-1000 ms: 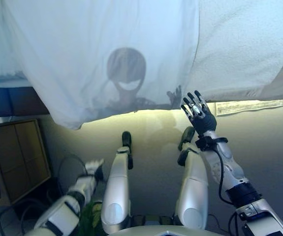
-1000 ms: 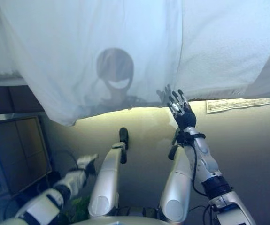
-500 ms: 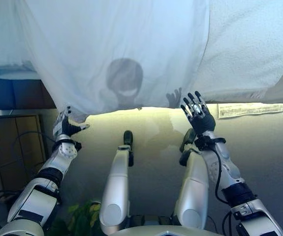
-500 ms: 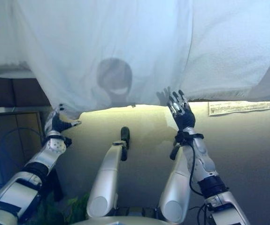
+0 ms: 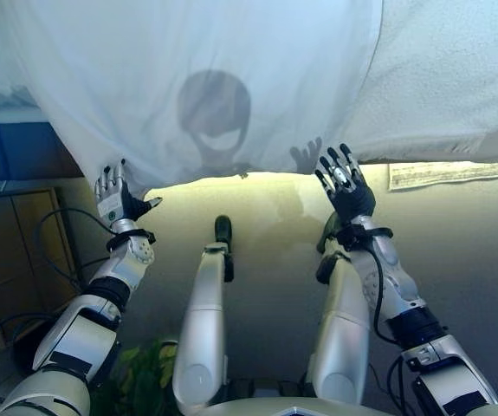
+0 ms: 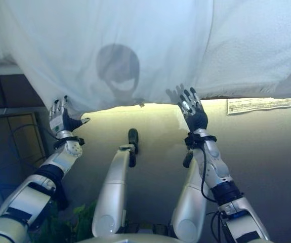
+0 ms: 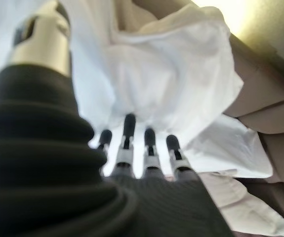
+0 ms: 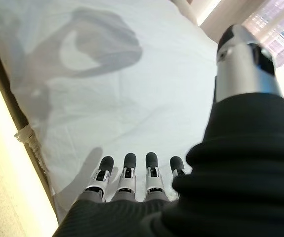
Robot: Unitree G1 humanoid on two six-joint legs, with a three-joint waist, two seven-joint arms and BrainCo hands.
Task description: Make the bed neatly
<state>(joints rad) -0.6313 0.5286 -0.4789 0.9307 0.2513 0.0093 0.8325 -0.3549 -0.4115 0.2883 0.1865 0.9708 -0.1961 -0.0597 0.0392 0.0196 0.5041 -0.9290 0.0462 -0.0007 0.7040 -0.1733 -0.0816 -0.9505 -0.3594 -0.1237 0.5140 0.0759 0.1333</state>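
Observation:
A thin white sheet (image 5: 257,43) hangs down over the near edge of the bed. Beside it on the right lies a thicker textured white cover (image 5: 456,78). My left hand (image 5: 117,201) is open with straight fingers, its tips at the sheet's lower left corner. In the left wrist view the fingers (image 7: 149,143) point at bunched white sheet (image 7: 176,79). My right hand (image 5: 346,186) is open, fingers spread, just under the sheet's hem near its right end. In the right wrist view its fingers (image 8: 127,173) point at the smooth sheet (image 8: 132,103). Neither hand holds cloth.
A dark blue bed base (image 5: 15,156) shows under the sheet at the left. A wooden cabinet (image 5: 19,251) with cables stands below it. A printed paper strip (image 5: 456,173) lies on the beige floor at the right. Green leaves (image 5: 145,381) show low down.
My left hand has risen from low beside the cabinet up to the sheet's lower left corner. My right hand has stayed at the hem. The view has shifted slightly.

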